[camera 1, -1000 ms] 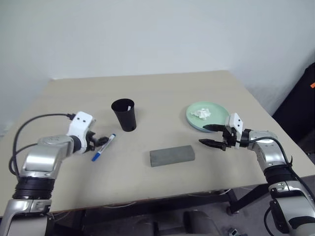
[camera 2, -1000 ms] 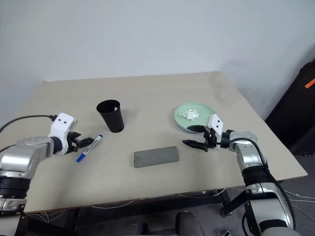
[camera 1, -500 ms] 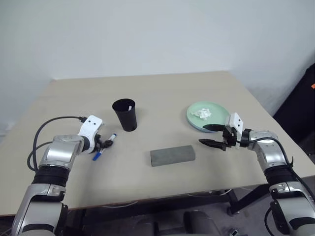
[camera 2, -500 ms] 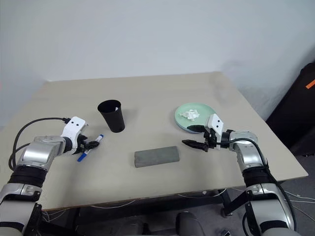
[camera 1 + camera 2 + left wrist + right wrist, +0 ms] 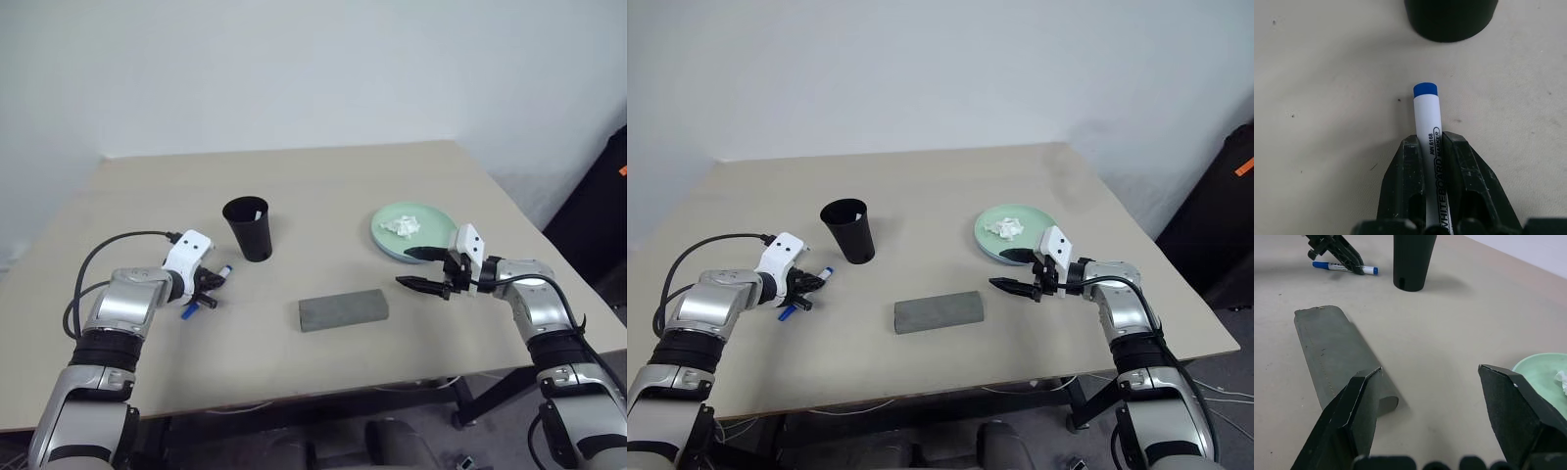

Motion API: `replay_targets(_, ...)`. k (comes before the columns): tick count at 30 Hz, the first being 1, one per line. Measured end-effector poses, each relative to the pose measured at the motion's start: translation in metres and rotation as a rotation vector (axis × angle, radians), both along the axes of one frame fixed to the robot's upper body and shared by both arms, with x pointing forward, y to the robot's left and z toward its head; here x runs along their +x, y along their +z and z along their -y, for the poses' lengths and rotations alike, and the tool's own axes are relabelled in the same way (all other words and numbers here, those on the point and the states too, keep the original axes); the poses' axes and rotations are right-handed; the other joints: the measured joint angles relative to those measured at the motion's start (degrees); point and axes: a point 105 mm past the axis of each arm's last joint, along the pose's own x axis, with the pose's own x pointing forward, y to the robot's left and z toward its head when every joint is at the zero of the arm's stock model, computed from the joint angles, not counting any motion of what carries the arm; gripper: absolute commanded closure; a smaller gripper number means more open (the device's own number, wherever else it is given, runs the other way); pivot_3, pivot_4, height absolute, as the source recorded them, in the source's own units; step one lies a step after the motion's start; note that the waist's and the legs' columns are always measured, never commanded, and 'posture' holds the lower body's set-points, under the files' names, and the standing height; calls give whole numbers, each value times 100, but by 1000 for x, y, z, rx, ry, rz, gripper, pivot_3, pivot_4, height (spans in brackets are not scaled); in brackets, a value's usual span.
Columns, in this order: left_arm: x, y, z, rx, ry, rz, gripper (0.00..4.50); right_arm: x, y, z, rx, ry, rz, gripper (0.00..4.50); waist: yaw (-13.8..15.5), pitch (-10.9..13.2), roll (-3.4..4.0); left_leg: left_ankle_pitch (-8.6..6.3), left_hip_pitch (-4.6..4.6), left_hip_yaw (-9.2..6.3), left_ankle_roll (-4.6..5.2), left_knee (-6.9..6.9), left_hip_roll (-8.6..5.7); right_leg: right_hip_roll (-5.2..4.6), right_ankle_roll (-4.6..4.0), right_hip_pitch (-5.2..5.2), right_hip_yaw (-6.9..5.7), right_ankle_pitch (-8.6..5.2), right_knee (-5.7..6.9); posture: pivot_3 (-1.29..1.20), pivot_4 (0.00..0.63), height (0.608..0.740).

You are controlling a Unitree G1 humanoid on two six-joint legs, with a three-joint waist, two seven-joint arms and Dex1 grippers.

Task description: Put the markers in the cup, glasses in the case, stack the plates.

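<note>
pinching the blue-capped marker (image 5: pixel 1427 129) between its two black fingers, the left gripper (image 5: pixel 1428 147) sits low on the table (image 5: pixel 323 186) at the near left, and the pen lies flat there, its blue end pointing toward the black cup (image 5: pixel 247 227) just beyond it. the fingers clamp the white barrel partway along, with the blue tail end sticking out past the tips. a pen like this is light and stiff, so it should lift with little effort, but the round smooth barrel can roll or swivel between narrow fingers; a hold nearer the middle would likely keep it from drooping when it is tipped upright over the cup. the cup looks light and tall for its base, so a nudge from the pen tip could topple it. something white already shows inside the cup's rim, perhaps the other marker, though that is hard to tell.

the right gripper (image 5: pixel 423 269) hovers with its jaws spread wide and nothing between them, just right of the grey case (image 5: pixel 343 309), which lies closed at the near middle. the mint green plate (image 5: pixel 390 227) sits beyond and a little right of the case with a crumpled tissue (image 5: pixel 401 225) on it.
</note>
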Motion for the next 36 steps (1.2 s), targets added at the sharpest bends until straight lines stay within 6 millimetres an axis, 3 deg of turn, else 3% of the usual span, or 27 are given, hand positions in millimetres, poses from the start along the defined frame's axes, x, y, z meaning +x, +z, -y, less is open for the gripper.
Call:
replay_targets(8, -21, 53, 102, -269, -474, 203, 4362, 1, 1, -1, 0, 1, 4, 1101, 3, 1, 0, -1, -2, 1, 4, -1, -2, -1, 0, 1, 3, 0, -5, 0, 0, 740)
replay_targets(11, -8, 73, 120, -376, -469, 317, 4362, 2, 2, -1, -1, 1, 7, 1101, 0, 2, -3, 5, 2, -1, 5, 4, -2, 3, 0, 9, 3, 0, -4, 0, 0, 740)
replay_targets(16, 36, 128, 120, -418, -325, 633, 4362, 3, 1, 0, -4, -10, 10, 1101, -4, 2, -4, 17, 10, 0, 8, 7, -6, 6, -1, 19, 10, 0, -4, 0, 0, 740)
replay_targets(20, 73, 151, 95, -338, -106, 838, 4362, 3, 0, 1, -2, -14, 11, 1101, -8, 1, -3, 17, 11, 0, 9, 6, -7, 9, -2, 19, 13, 2, -4, 0, 0, 740)
replay_targets(27, 98, 143, 65, -202, 95, 954, 4362, 4, -1, 2, -1, -25, 14, 1101, 2, 1, -5, 14, -1, -3, 13, 4, -11, 8, 11, 18, 11, 10, -17, 0, 0, 740)
replay_targets(36, 99, 116, 71, -197, 93, 954, 4362, 5, 2, 3, 13, -30, 14, 1101, 0, 1, -5, 8, -1, -2, 14, 4, -10, 7, 12, 18, 9, 11, -16, 0, 0, 740)
